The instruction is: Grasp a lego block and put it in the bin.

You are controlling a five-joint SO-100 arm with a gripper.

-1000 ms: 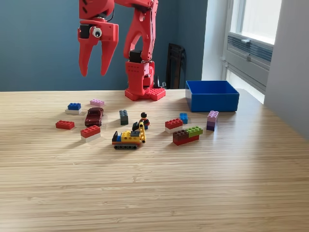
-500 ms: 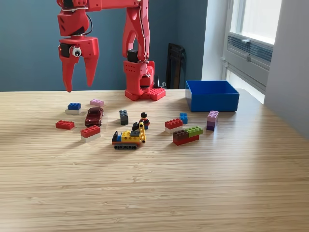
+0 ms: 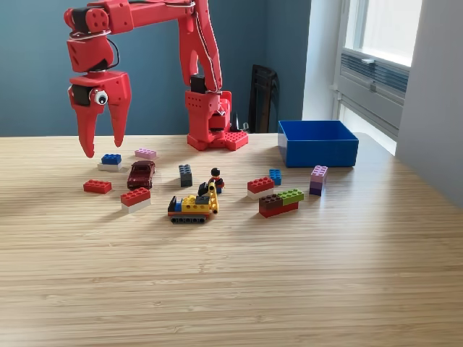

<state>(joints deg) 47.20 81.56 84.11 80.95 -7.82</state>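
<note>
Exterior view, gripper [image 3: 103, 145] lower and further left, jaws still apart

Red arm [image 3: 170, 18] arched over; pincer [image 3: 103, 147] pointing down, parted, empty.

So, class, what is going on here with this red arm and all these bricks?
A red robot arm's hand hangs open and empty above the wooden table, on the exterior view's left, just over a blue-and-white lego block. A dozen or so lego pieces lie scattered on the table, among them a small dark red toy car and a yellow lego vehicle. The blue rectangular plastic bin sits at the exterior view's right, with no block visible inside. Nothing has been grasped.
</note>
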